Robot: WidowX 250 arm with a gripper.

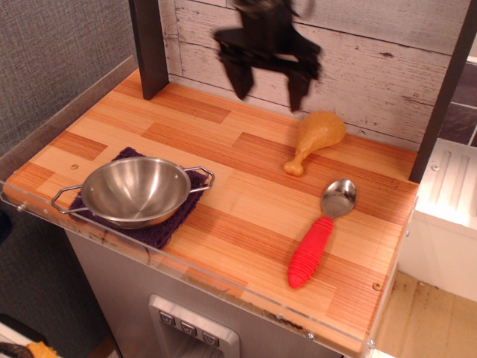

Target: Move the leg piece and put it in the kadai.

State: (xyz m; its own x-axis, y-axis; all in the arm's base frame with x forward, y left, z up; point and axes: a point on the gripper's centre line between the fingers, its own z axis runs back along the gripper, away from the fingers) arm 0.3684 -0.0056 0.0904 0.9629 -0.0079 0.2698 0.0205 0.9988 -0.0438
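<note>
Kadai (135,190) sat empty on purple cloth (160,227) at table's (246,201) 8 o'clock. Gripper (270,83), blurred, hung at 12 o'clock, fingers spread wide, holding nothing. Leg piece (316,139) lay on wood at 2 o'clock, just beside gripper; red-handled spoon (320,235) at 4.

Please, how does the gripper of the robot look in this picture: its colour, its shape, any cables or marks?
The gripper is all black, with two flat fingers tapering to narrow tips under a wider dark body. It is motion-blurred, so no cables or markings can be made out.
</note>
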